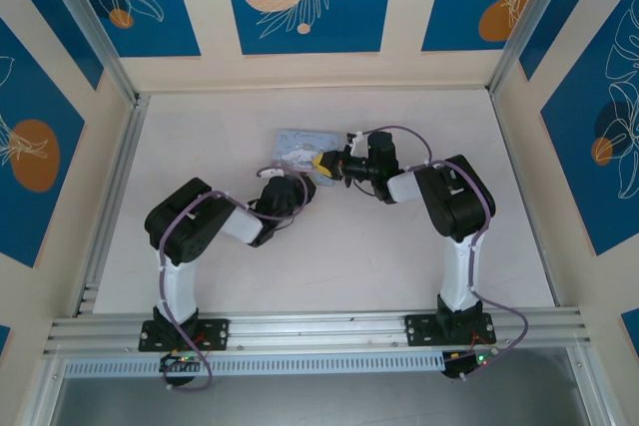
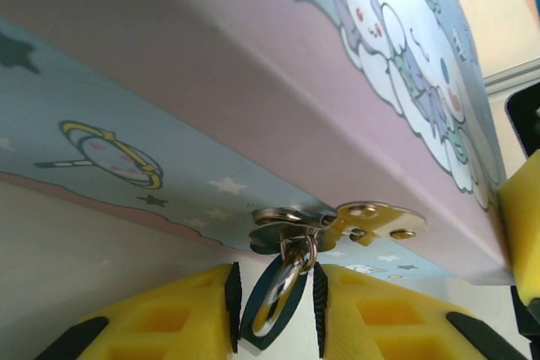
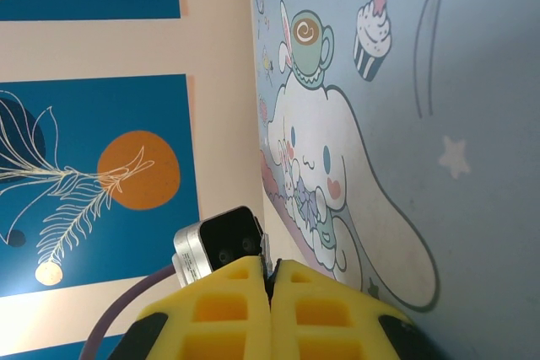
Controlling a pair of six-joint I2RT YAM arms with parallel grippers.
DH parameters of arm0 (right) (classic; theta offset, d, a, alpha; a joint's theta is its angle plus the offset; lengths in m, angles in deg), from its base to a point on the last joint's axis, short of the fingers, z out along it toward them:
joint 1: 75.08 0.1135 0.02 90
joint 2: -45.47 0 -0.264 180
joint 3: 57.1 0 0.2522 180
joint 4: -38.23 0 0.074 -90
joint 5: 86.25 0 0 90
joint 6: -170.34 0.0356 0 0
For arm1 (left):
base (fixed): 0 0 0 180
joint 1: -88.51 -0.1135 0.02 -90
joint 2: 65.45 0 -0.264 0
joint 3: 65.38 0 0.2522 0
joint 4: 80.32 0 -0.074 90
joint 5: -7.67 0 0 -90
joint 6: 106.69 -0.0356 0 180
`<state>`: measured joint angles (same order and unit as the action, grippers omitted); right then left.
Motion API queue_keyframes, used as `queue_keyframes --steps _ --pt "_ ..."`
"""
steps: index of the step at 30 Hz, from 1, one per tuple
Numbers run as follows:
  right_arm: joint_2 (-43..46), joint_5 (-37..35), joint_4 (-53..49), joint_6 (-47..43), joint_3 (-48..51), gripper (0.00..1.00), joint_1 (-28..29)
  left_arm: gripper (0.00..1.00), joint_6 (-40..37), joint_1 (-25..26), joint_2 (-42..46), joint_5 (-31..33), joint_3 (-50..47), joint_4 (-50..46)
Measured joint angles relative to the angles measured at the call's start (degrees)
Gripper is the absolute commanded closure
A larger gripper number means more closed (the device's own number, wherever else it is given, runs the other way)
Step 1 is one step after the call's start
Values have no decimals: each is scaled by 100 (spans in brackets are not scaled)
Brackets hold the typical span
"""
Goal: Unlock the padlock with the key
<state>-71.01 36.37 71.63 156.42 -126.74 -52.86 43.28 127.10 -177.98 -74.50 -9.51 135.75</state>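
The padlock (image 2: 276, 303), small and dark blue with a shiny face, hangs by its shackle from the brass hasp (image 2: 371, 220) on the side of the pale blue cartoon tin (image 2: 253, 82). My left gripper (image 2: 276, 309) has closed in from below, its black pads on either side of the padlock. My right gripper (image 3: 271, 265) is shut beside the tin's lid (image 3: 439, 124), and a thin grey sliver, the key (image 3: 265, 246), pokes out between its tips. From above, the right gripper (image 1: 324, 162) and left gripper (image 1: 302, 185) meet at the tin's near edge (image 1: 296, 139).
The tin lies flat near the middle of the white table (image 1: 200, 127), which is walled by blue-and-cream panels. The left wrist's black camera (image 3: 218, 244) sits just beyond the right fingertips. A yellow right finger (image 2: 520, 233) edges into the left wrist view.
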Motion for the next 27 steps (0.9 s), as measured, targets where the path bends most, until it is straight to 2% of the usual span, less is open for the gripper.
queue_keyframes --steps 6,12,17,27 --pt "0 -2 7 39 0 100 0 81 -170 7 31 42 122 -339" --pt "2 2 11 42 0 100 -9 100 -214 7 98 39 173 -457" --pt "297 4 -120 37 240 100 -22 100 -175 7 328 -7 164 -866" --pt "2142 157 9 -227 1980 100 -20 100 505 -107 1340 -592 -492 -1408"
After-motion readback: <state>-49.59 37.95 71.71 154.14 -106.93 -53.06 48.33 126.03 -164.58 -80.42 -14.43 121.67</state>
